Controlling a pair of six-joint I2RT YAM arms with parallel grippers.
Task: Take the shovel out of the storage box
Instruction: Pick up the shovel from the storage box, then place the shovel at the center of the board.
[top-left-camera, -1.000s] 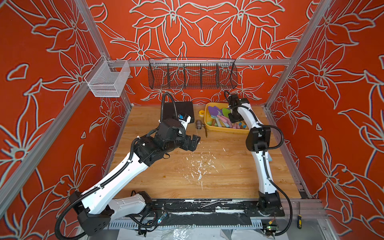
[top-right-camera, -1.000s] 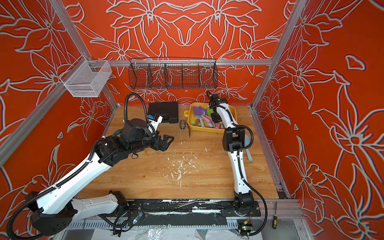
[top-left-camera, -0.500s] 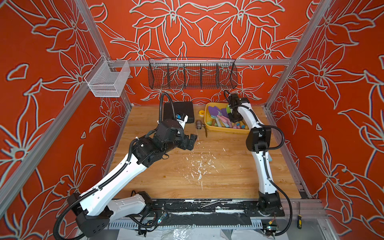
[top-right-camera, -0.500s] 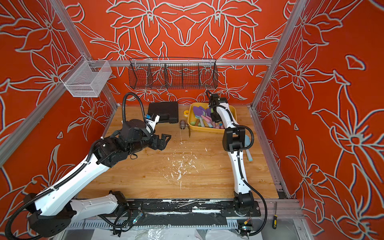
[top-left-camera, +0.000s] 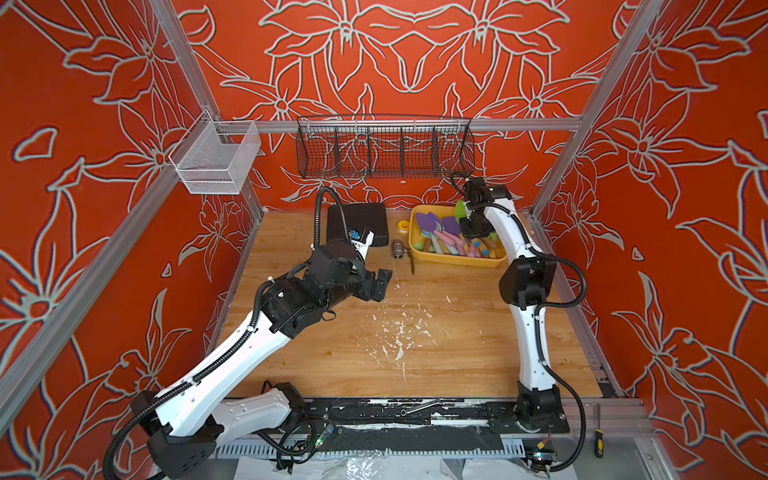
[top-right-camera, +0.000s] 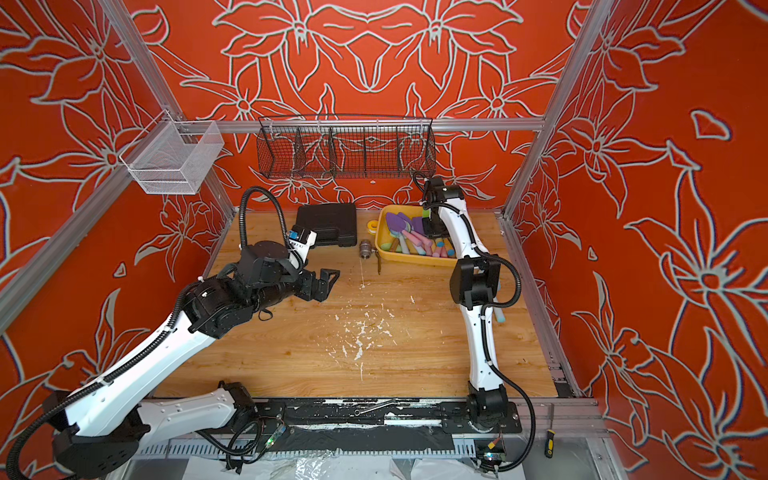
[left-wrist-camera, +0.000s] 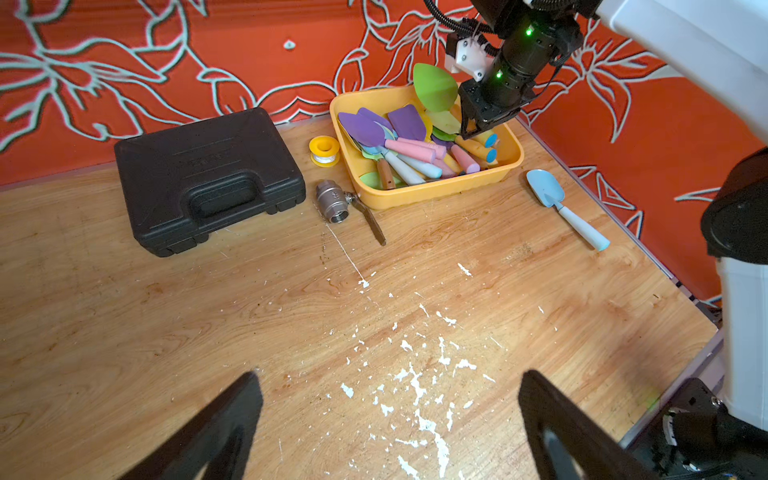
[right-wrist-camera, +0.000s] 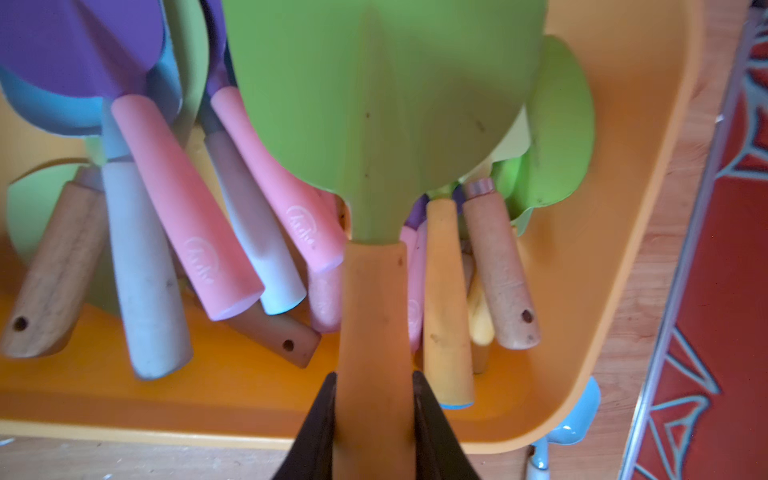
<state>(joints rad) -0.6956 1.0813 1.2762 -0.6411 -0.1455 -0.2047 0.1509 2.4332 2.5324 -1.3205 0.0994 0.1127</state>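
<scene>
The right gripper (right-wrist-camera: 374, 386), clamped on the orange handle of the green shovel (right-wrist-camera: 386, 104), holds it blade-up over the storage box (right-wrist-camera: 615, 270), seemingly to clear the piled tools (right-wrist-camera: 183, 216), while the left gripper (left-wrist-camera: 388, 378) waits wide apart, well short of the box.

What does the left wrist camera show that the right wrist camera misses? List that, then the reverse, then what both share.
Left wrist only: the black case, the metal valve, the tape roll, and the left gripper, open. Right wrist only: a close-up of the right gripper shut on the orange handle of the green shovel. Both: the storage box, the green shovel, and the pink-handled shovels inside.
</scene>
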